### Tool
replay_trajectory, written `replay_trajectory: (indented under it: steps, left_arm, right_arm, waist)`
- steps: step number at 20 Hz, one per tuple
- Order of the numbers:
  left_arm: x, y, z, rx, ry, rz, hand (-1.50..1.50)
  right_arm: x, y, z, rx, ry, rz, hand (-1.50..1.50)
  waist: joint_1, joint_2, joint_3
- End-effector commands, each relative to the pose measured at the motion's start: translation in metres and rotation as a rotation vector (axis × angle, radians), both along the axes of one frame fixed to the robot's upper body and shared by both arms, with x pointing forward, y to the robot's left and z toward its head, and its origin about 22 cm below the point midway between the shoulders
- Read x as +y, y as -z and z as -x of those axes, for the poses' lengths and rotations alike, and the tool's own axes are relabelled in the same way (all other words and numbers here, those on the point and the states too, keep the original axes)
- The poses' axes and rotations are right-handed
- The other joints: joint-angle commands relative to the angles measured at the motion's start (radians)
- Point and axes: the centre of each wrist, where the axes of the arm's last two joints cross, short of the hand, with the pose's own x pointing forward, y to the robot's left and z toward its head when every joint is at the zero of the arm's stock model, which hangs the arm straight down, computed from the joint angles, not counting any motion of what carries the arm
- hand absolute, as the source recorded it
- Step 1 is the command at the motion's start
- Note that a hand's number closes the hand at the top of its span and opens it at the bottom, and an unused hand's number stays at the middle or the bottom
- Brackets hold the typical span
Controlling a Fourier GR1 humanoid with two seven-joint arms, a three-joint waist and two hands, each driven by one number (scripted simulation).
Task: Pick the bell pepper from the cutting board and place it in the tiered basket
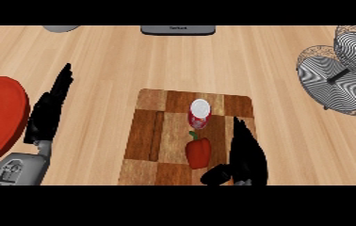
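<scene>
Light wood bench (230, 60) fills the view, grain running near to far, evenly lit. At its far edge, dark grey flat appliance (178, 29), partly cut off. Left of the appliance, also at the far edge, a grey rounded object (61, 28), mostly out of view. Well left of and nearer than the appliance, a red plate (10, 109) at the left border.

Bystanders on the wooden counter (208, 60)

A red-and-white can (199, 113) stands upright on the board. A red plate (10, 109) shows at the left edge; a grey device (178, 29) and a grey dish (61, 28) sit cut off at the far edge.
</scene>
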Motion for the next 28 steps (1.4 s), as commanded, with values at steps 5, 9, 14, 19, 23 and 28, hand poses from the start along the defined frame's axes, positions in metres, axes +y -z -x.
replay_trajectory:
  steps: [5, 9, 14, 19, 23, 28]
  left_arm:
    - [0.009, -0.01, -0.002, -0.014, -0.019, 0.009, 0.0]
    - [-0.002, 0.01, 0.005, -0.001, 0.01, 0.026, 0.0]
    - [-0.006, -0.001, -0.011, -0.002, 0.005, 0.005, 0.0]
    - [0.0, -0.001, -0.01, -0.004, -0.005, 0.012, 0.0]
    - [0.0, -0.005, -0.004, 0.003, 0.002, 0.018, 0.0]
    - [-0.003, 0.004, -0.001, -0.004, 0.015, 0.0, 0.0]
  right_arm:
    - [0.015, 0.004, -0.005, 0.152, 0.161, -0.005, -1.5]
    - [0.024, 0.017, -0.012, 0.173, 0.167, -0.021, -1.5]
    - [0.04, 0.009, -0.016, 0.259, 0.019, -0.059, 1.5]
    - [0.048, 0.006, -0.028, 0.209, -0.029, 0.081, 1.5]
    - [0.047, -0.005, -0.032, 0.155, 0.037, -0.059, 1.5]
    - [0.052, -0.017, -0.09, 0.019, 0.009, 0.01, 1.5]
  waist:
    - [0.005, -0.001, 0.001]
    - [0.012, 0.003, 0.001]
    - [0.009, 0.006, 0.002]
    - [0.002, 0.001, 0.002]
    - [0.009, -0.002, 0.002]
    - [0.024, 0.007, 0.002]
